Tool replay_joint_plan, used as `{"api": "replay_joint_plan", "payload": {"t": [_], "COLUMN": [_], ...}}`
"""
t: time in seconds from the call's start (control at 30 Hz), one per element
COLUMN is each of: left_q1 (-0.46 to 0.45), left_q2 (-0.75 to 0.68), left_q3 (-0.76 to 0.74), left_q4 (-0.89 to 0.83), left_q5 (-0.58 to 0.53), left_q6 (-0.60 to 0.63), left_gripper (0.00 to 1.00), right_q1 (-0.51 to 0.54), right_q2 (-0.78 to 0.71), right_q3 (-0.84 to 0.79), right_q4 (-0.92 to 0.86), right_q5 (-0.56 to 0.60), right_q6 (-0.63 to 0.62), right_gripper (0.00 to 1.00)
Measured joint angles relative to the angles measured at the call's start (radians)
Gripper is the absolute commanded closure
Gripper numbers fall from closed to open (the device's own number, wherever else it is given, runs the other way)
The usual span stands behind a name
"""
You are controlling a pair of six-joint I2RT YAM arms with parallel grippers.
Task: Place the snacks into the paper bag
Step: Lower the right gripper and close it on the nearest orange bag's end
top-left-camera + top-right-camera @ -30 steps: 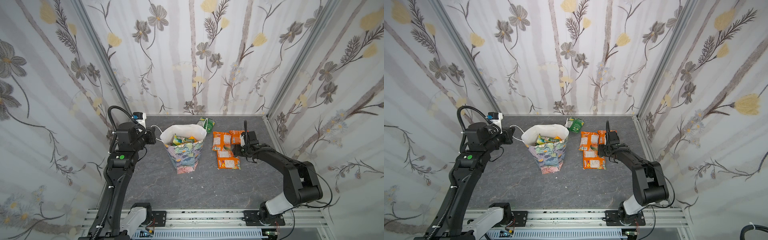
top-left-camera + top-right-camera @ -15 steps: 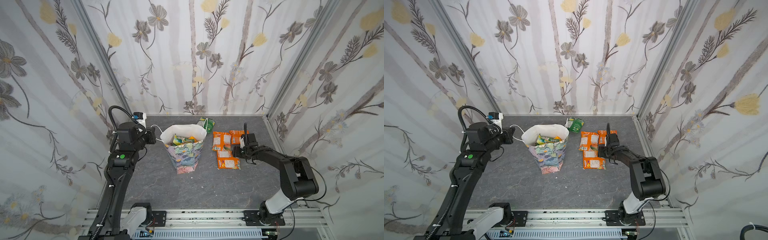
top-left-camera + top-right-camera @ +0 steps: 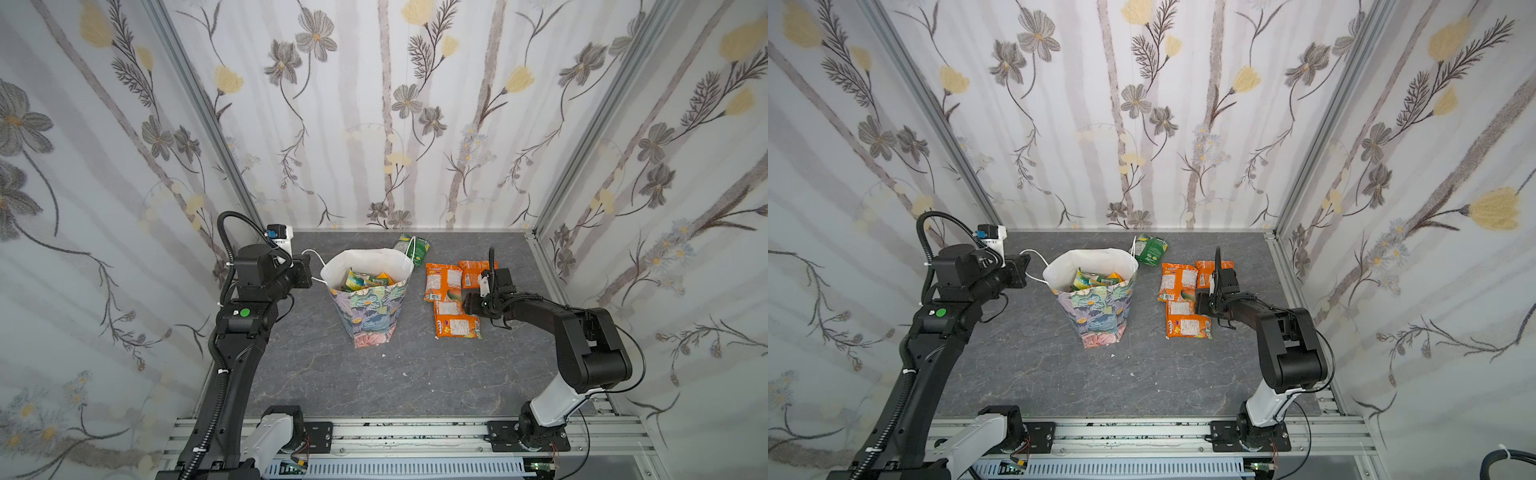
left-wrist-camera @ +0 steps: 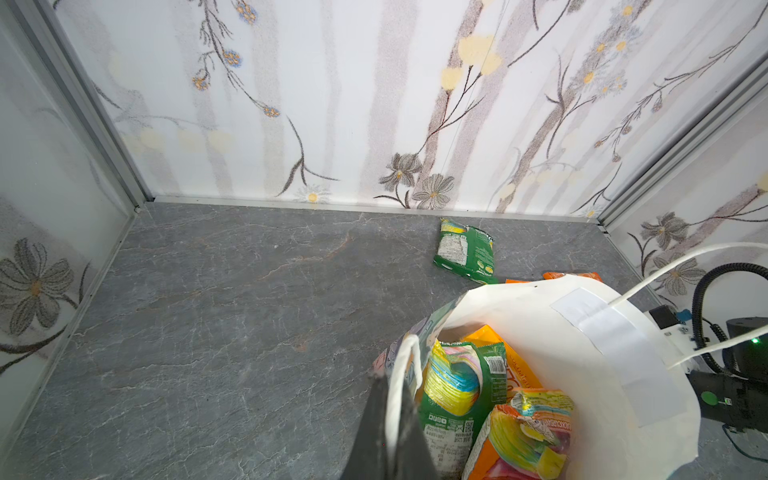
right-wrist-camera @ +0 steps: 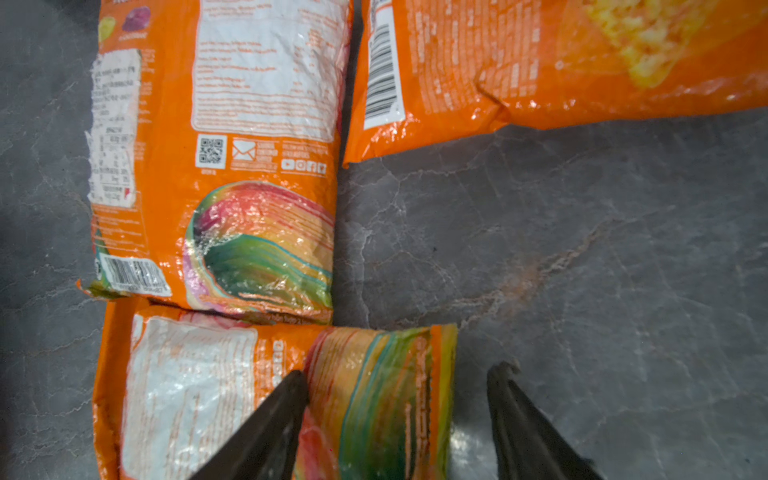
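We see the right tool (image 5: 399,371) sink lower at the nearest orange packet (image 3: 456,325). Its jaws now straddle that packet's edge.

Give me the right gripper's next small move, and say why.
Probably ease the right gripper down and close it on the near orange packet. In the right wrist view its jaws stand open astride the packet's edge, one over the wrapper, one over bare table. The left gripper is shut on the paper bag by its cord handle, and the bag's mouth is open.
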Motion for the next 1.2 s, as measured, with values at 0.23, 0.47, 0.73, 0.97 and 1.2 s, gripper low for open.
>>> {"api": "replay_joint_plan", "payload": {"t": [0.23, 0.47, 0.73, 0.97, 1.2], "left_q1": [0.000, 0.000, 0.000, 0.000, 0.000], "left_q2": [-0.002, -0.004, -0.007, -0.013, -0.013], "left_q3": [0.000, 0.000, 0.000, 0.000, 0.000], "left_q4": [0.000, 0.000, 0.000, 0.000, 0.000], "left_q5": [-0.001, -0.003, -0.003, -0.003, -0.003], "left_q6": [0.000, 0.000, 0.000, 0.000, 0.000], "left_gripper": [1.00, 1.00, 1.00, 1.00, 1.00], "right_q1": [-0.005, -0.006, -0.005, -0.005, -0.006], "right_q2": [0.016, 0.021, 0.020, 0.019, 0.019], "right_q3": [-0.015, -0.028, -0.037, -0.039, -0.039], "right_q4": [0.056, 0.098, 0.107, 0.106, 0.105], "right_q5": [-0.033, -0.043, -0.029, -0.020, -0.020], "right_q6": [0.008, 0.015, 0.017, 0.023, 0.023], "right_gripper": [0.35, 0.45, 0.54, 0.62, 0.78]}}
